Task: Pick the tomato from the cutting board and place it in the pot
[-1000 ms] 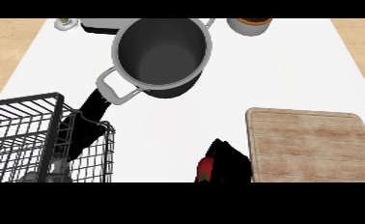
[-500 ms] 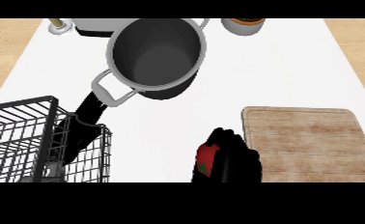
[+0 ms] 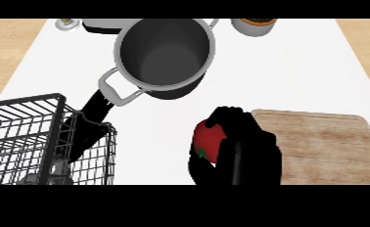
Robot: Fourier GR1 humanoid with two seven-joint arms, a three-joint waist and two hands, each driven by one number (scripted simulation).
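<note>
A red tomato is held in my right hand, whose fingers curl round it and hide its right side. The hand hovers at the left edge of the wooden cutting board, which lies bare at the lower right. The grey steel pot stands open at the upper middle, well beyond the hand, with a loop handle toward the lower left. My left hand rests at the lower left behind a wire basket, fingers straight and pointing up toward that handle.
A black wire basket fills the lower left corner. Along the back edge stand a small shaker, a grey object behind the pot and a white bowl. White counter lies between pot and board.
My right hand has come up from the lower edge with the tomato in it, moving toward the pot. The left hand has stayed where it was.
</note>
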